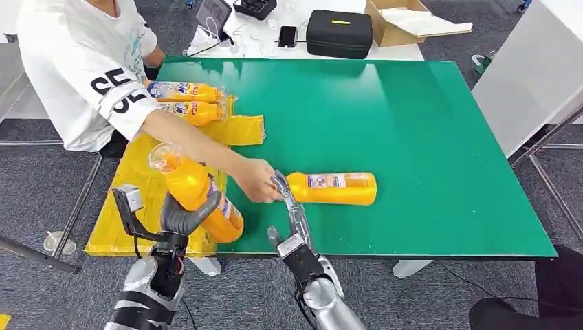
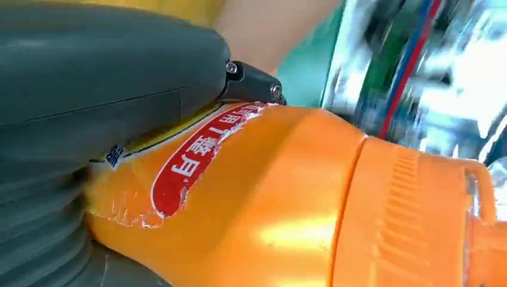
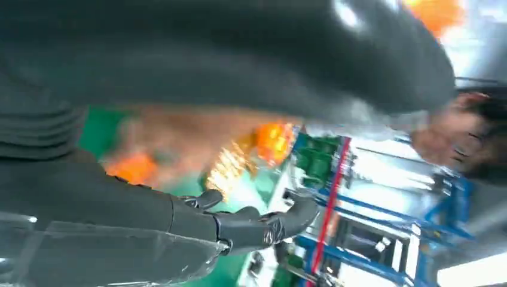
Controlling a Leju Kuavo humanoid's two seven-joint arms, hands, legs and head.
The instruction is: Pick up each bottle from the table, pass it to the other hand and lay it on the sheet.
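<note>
My left hand [image 1: 180,218] grips an orange bottle [image 1: 196,189] around its body, tilted with its cap up and away, above the yellow sheet [image 1: 244,129]. In the left wrist view the same bottle [image 2: 269,203] lies against my left hand [image 2: 89,89]. A second orange bottle [image 1: 333,188] lies on its side on the green table [image 1: 385,110]. A person's hand [image 1: 256,180] is on its neck end. My right hand [image 1: 292,206] stretches toward that end with nothing in it, and its fingers [image 3: 257,224] are straight and apart.
Two more orange bottles [image 1: 184,91] [image 1: 196,112] lie on the sheet's far part. The person in a white shirt [image 1: 75,62] sits at the table's left side. A black case [image 1: 339,32], a phone and a cardboard box [image 1: 405,20] sit beyond the far edge.
</note>
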